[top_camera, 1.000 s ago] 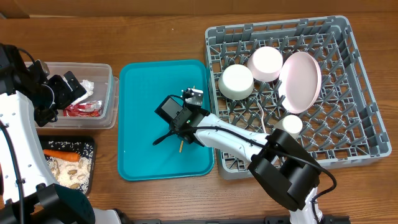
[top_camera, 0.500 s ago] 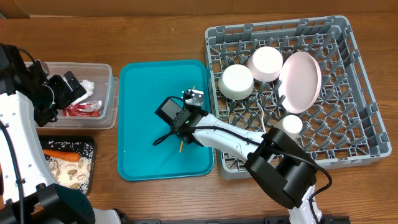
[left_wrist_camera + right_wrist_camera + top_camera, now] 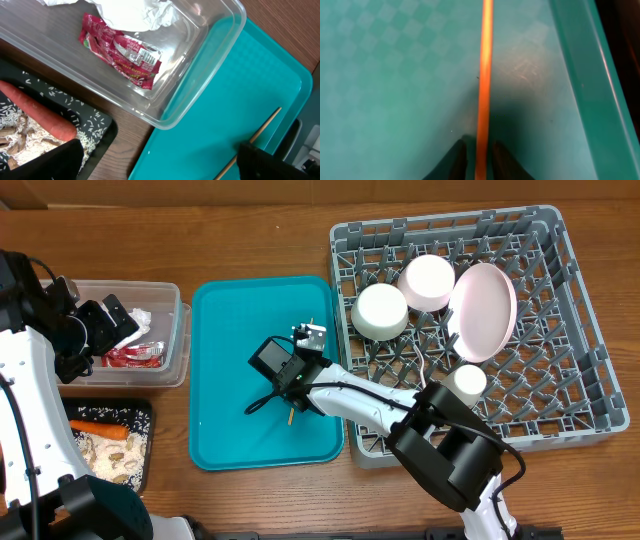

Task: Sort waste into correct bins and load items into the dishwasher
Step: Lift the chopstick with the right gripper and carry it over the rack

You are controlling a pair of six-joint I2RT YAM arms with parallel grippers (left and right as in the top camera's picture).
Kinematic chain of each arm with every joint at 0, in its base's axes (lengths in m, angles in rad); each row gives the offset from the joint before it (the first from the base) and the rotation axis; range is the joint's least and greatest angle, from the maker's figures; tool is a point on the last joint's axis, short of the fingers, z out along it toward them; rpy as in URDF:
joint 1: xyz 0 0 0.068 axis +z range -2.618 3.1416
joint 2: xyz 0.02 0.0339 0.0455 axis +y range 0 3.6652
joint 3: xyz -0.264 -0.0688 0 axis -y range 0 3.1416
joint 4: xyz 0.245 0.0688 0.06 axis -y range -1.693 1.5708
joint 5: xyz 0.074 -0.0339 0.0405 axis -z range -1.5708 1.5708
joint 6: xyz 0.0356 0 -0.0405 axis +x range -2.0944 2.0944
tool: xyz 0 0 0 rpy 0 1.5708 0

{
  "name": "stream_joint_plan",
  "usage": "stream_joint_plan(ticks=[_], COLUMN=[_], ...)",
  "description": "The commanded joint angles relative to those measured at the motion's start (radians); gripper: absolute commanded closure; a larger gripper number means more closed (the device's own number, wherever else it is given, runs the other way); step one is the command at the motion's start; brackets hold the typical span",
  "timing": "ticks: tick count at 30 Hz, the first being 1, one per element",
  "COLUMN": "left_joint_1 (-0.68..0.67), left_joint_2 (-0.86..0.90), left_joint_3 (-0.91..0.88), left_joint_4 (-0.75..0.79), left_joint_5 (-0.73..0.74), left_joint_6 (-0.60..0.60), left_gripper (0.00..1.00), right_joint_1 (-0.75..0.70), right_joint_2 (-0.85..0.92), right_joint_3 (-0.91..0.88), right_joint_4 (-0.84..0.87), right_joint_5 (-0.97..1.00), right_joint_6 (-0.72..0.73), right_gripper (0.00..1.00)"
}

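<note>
The right end effector (image 3: 479,162) was closing around the chopstick (image 3: 485,75) at the tray (image 3: 395,75), presumably to carry it to the rack (image 3: 590,395) (left end effector (image 3: 160,160) hung released)

The teal serving tray (image 3: 395,75) is plastic with a fine checkered texture and a mild sheen. The chopstick (image 3: 485,75) appears to be smooth wood. The tub (image 3: 187,62) is clear glossy plastic; the snack wrapper (image 3: 120,52) is shiny crinkled film.
</note>
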Motion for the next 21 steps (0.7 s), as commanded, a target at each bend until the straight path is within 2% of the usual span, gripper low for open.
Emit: stream_joint_plan(ticks=[1, 11, 15, 18, 21], left_joint_1=[-0.002, -0.002, -0.002, -0.002, -0.002], left_joint_2=[-0.002, -0.002, -0.002, -0.002, -0.002], left_joint_3=[0.022, 0.022, 0.022, 0.022, 0.022], left_joint_4=[0.001, 0.001, 0.001, 0.001, 0.001], left_joint_5=[0.005, 0.005, 0.005, 0.005, 0.005], left_joint_6=[-0.006, -0.006, -0.006, -0.006, -0.006], left_gripper=[0.00, 0.00, 0.00, 0.00, 0.00], right_joint_1=[-0.003, -0.003, 0.002, 0.005, 0.005], right_joint_2=[0.040, 0.025, -0.029, -0.085, -0.163], right_joint_3=[0.000, 0.014, 0.039, 0.039, 0.039], right_joint_4=[-0.002, -0.002, -0.003, -0.027, -0.042], right_joint_5=[-0.007, -0.007, -0.014, -0.015, -0.034], right_joint_6=[0.000, -0.008, -0.132, -0.134, -0.215], right_gripper=[0.90, 0.96, 0.96, 0.96, 0.96])
